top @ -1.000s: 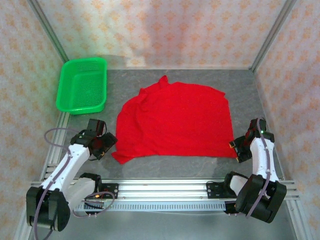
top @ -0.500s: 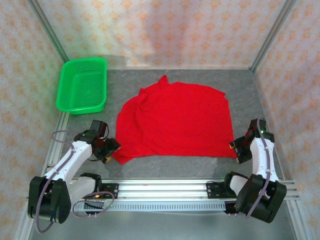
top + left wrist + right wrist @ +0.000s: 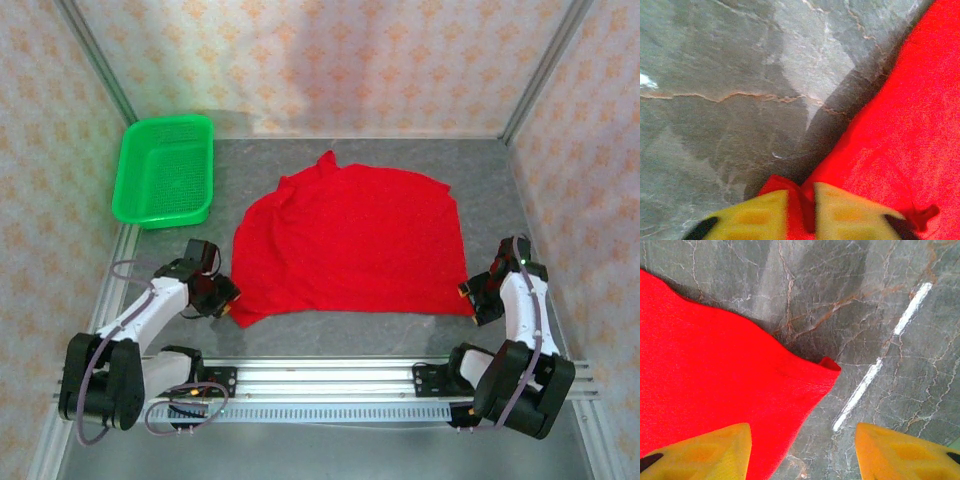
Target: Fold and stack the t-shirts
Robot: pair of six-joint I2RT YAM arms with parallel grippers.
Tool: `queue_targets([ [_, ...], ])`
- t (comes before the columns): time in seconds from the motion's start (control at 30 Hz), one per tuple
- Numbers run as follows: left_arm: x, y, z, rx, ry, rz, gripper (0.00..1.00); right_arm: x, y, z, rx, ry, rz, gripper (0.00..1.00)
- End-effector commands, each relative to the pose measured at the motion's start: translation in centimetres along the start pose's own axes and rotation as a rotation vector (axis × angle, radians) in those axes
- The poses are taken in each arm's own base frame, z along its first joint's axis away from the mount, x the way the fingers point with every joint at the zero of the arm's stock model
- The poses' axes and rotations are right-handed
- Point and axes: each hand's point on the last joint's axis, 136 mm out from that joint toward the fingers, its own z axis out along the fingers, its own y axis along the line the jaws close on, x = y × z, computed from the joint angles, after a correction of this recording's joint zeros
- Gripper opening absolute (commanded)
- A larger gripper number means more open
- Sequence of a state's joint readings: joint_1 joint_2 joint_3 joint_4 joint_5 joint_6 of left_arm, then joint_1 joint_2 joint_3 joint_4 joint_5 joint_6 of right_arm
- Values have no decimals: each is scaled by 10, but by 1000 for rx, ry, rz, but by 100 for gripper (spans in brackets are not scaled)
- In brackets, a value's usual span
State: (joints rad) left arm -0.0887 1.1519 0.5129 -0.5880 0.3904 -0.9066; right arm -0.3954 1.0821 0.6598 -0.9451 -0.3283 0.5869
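Left gripper [image 3: 801, 210]: clamped on the t-shirt. Its two yellow fingers [image 3: 760, 215] stand nearly together at the bottom edge of the left wrist view, with a ridge of red cloth pinched between them.
Left gripper, from above [image 3: 222, 303]: lower left of the frame, right at the lower-left corner of the cloth.
Right gripper [image 3: 801, 432]: fingers wide apart and holding nothing, one at the bottom left and one at the bottom right of the right wrist view. The left-hand finger overlaps red cloth in that view and the other is over bare stone. Whether either touches cannot be told.
Right gripper, from above [image 3: 470, 292]: lower right of the frame, at the lower-right corner of the cloth.
T-shirt [image 3: 350, 240]: bright red, spread mostly flat in the middle of the frame with a plain side up. A small peak of cloth sticks out at its top edge, and there are soft wrinkles toward its upper left.
Corner near the right gripper [image 3: 830, 363]: a point of cloth with a small turned-up lip, lying just above the gap between the fingers.
Surface [image 3: 500, 180]: grey stone pattern with brownish veins. A white streak [image 3: 880, 365] runs diagonally beside the shirt corner in the right wrist view.
Basket [image 3: 165, 175]: green plastic mesh, upper left of the frame, well apart from the shirt.
Rail [image 3: 320, 378]: aluminium, across the bottom of the frame between the two arm bases.
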Motion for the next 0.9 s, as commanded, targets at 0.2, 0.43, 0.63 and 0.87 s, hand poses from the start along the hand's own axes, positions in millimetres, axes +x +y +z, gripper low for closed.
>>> queue_targets([
  [0.2, 6, -9, -35, 76, -50, 100, 2, -1, -5, 4, 21, -14, 12, 55],
  [0.43, 3, -27, -56, 153, -99, 152, 0, -7, 0, 6, 23, -13, 8, 54],
  [0.63, 3, -39, -59, 182, -105, 187, 0, -4, 0, 9, 23, 7, 5, 51],
  [0.87, 4, -43, -62, 202, -114, 200, 0, 1, -5, 17, 30, 27, 11, 46],
])
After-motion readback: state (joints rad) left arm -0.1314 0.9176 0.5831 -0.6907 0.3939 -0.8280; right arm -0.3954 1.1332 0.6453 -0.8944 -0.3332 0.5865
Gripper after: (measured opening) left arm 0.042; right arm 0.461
